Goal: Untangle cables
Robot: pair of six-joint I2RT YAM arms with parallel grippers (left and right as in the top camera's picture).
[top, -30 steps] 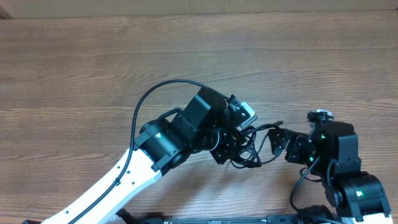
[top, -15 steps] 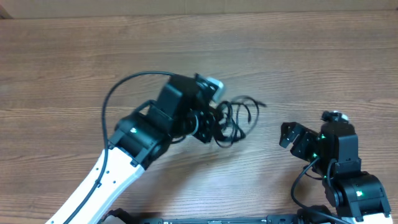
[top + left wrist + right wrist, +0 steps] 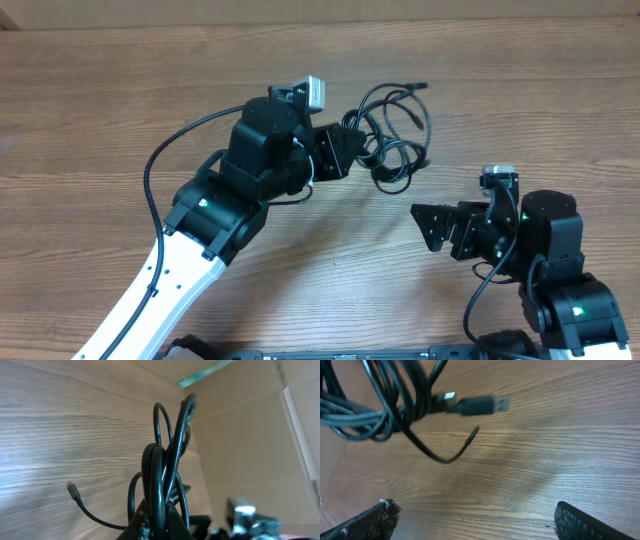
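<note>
I've got the left claw [image 3: 352, 152] clenched on the cables [image 3: 398, 135], bunch held off the surface [image 3: 120, 90] so loops dangle. Right claw [image 3: 430, 228] gapes empty nearby, probably to pick a strand.

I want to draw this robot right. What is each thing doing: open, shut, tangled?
cables: tangled in one bunch, held.
left gripper: shut on the cables.
right gripper: open, holding nothing.
plug: loose, sticking out of the bunch.
</note>
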